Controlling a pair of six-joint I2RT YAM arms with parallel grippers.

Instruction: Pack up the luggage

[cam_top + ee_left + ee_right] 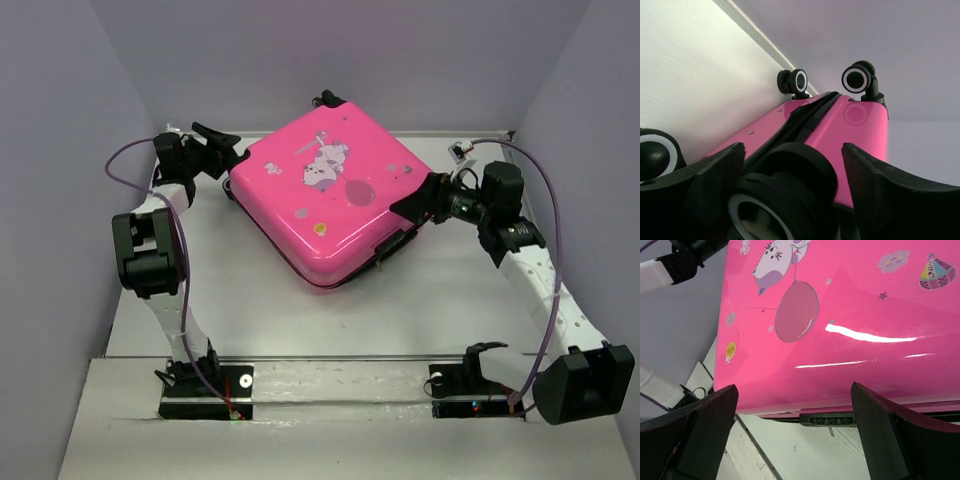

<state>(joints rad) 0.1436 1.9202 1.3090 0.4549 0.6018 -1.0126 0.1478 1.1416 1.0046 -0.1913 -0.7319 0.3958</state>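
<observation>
- I see the luggage (320,200) lying shut and flat on the table (260,300), print side up. It is turned so one corner points toward the arm bases. It sits between my two grippers.
- My left arm (150,250) goes up from its base and bends at the elbow. It reaches away from me to the luggage's wheel end.
- The left gripper (222,150) points sideways at that end.
- In the left wrist view, the left gripper (790,165) has its fingers (715,170) wide apart. One black wheel (785,200) sits right between them, close to the camera. I cannot tell if the fingers touch it.
- Past the fingertips, the pink shell (850,130) runs on to two more wheels (858,79) at the far end.
- My right arm (545,280) has its elbow low and out to the right. The forearm climbs away from me, and the wrist turns left toward the luggage.
- The right gripper (420,200) is at the luggage's right side edge.
- In the right wrist view, the right gripper (795,395) has its fingers (710,415) spread as wide as they go. They hold nothing. The pink lid (840,315) fills the gap beyond the tips. A black combination lock (829,419) sits just between them.
</observation>
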